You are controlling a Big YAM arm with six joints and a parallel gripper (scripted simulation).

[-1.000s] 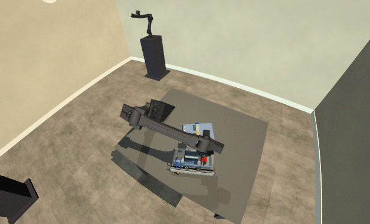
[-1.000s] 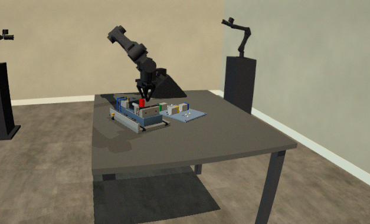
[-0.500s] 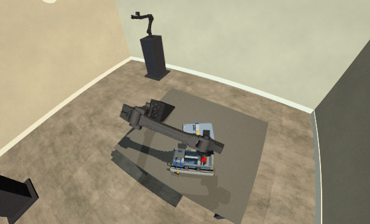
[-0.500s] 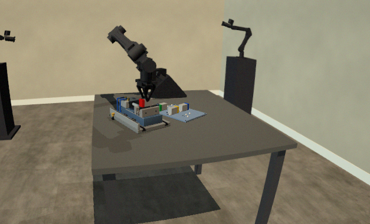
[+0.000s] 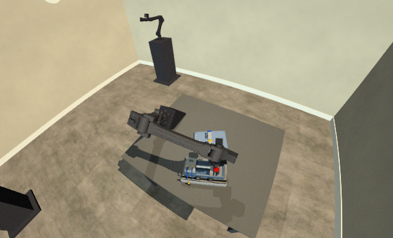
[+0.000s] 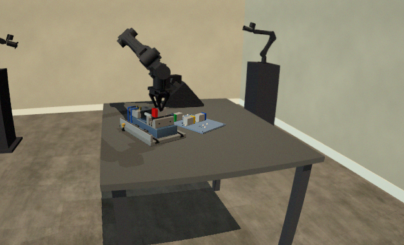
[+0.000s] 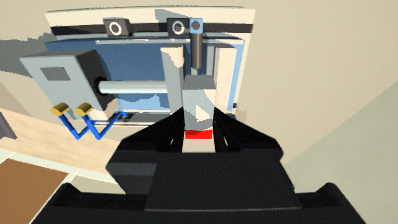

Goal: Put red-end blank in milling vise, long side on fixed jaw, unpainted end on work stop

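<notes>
My gripper [image 6: 160,109] [image 7: 198,112] is shut on the blank with the red end [image 5: 216,169] [image 6: 154,112] [image 7: 199,106]. It holds the blank over the gap between the moving jaw [image 7: 173,75] and the fixed jaw [image 6: 163,122] [image 7: 225,75] of the vise. The red end points away from the work stop [image 7: 196,50]; the unpainted end faces it. The blank looks high, near or above the jaw tops; contact with bars, jaw or stop cannot be seen. The yellow-ended blank [image 6: 188,121], blue-ended blank [image 6: 199,117] and green-ended blank [image 6: 178,116] are at the plate [image 5: 220,135] [image 6: 214,127].
The hose block [image 7: 55,75] stands at the vise's far end from the fixed jaw, with blue hoses [image 7: 92,131]. A long pale rail [image 5: 209,183] [image 6: 136,130] runs along the vise side away from the plate. Small pale pins [image 6: 204,126] stand on the plate.
</notes>
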